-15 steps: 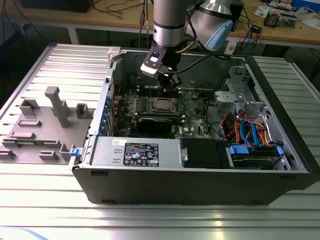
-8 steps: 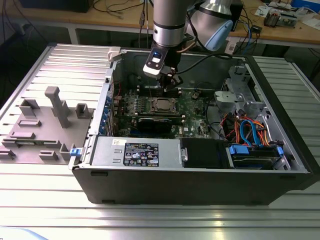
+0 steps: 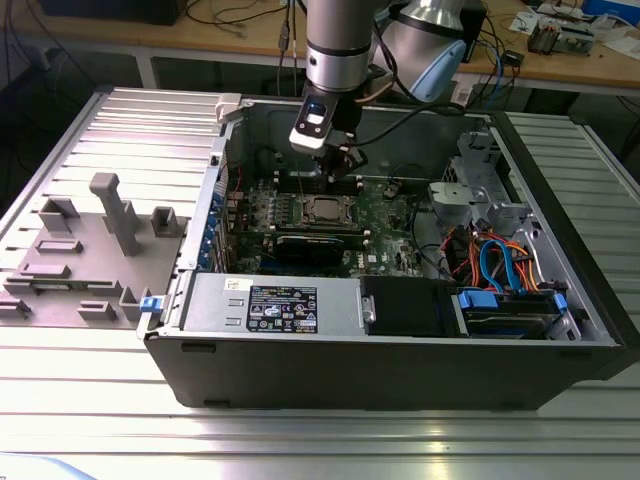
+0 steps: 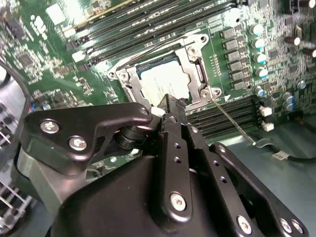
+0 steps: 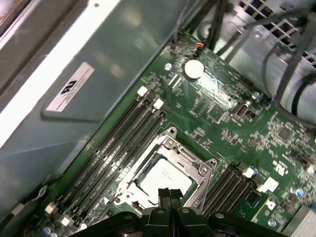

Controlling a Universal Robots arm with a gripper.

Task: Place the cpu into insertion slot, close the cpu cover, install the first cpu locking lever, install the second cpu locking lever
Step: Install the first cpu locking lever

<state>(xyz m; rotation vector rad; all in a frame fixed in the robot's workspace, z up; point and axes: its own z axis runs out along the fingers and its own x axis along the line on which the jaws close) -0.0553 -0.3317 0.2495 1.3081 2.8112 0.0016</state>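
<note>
One chip, the cpu (image 5: 163,176), already lies in the insertion slot (image 4: 129,79) with the cpu cover (image 5: 174,146) down around it, so we judge the locking levers are the step in hand. Our claw (image 5: 169,194) hovers just above the slot's edge, fingers pressed together and holding nothing; the next move calls for catching a thin lever (image 4: 232,122) beside the slot.

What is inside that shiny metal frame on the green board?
Inside the cpu cover window lies the cpu, pale and flat. The insertion slot beneath it is covered, so its pins cannot be seen. The gripper hides one edge.
</note>
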